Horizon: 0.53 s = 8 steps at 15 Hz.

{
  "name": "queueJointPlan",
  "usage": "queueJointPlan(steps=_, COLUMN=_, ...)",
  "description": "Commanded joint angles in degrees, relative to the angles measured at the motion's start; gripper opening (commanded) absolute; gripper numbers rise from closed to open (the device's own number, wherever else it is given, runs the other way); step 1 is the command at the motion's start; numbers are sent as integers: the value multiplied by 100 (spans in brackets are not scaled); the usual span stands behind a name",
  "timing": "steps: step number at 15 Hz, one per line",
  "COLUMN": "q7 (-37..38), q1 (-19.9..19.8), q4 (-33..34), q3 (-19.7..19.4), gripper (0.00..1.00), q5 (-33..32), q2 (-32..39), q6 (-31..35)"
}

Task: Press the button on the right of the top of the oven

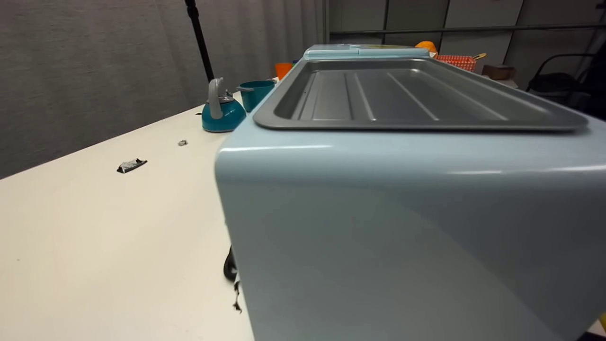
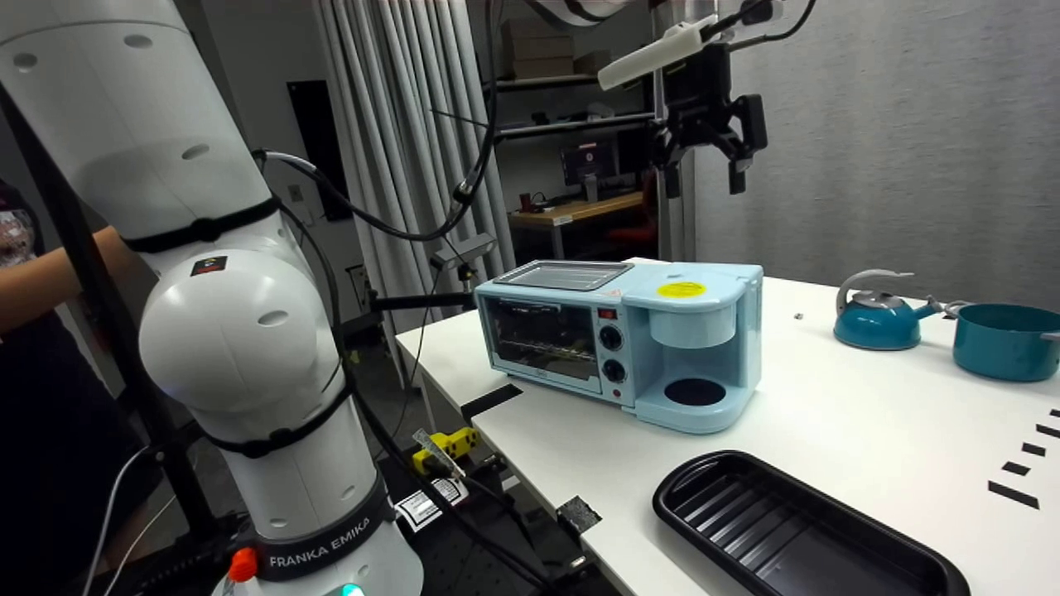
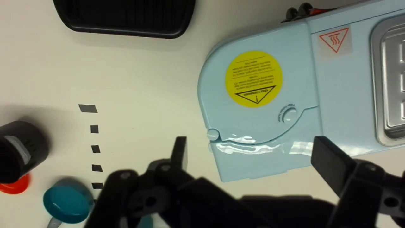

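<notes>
The pale blue oven (image 2: 633, 280) stands on the white table; its ridged grey top tray (image 1: 402, 90) fills much of an exterior view. In the wrist view the oven (image 3: 335, 76) carries a round pale blue button (image 3: 289, 115) on its top, near a yellow round sticker (image 3: 253, 79). A small round knob-like part (image 3: 213, 134) sits at the lid's edge. My gripper (image 2: 704, 178) is open and empty, high above the oven and pointing down. In the wrist view its fingers (image 3: 250, 145) are wide apart, with the oven's back edge between them, well below.
A black pan (image 2: 803, 530) lies on the table in front of the oven. A teal kettle (image 2: 878, 321) and a teal pot (image 2: 1006, 341) stand behind. A black cup (image 3: 22, 152) shows in the wrist view. A red basket (image 1: 457, 62) stands beyond the oven.
</notes>
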Motion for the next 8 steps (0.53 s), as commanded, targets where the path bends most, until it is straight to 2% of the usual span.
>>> queueJointPlan(steps=1, q7=-48, q1=-49, q4=-5, q3=-38, gripper=100, q5=0, q2=40, q6=9)
queueJointPlan(steps=8, q7=-96, q1=-8, q4=-106, q3=16, gripper=100, q5=13, q2=73, q6=132)
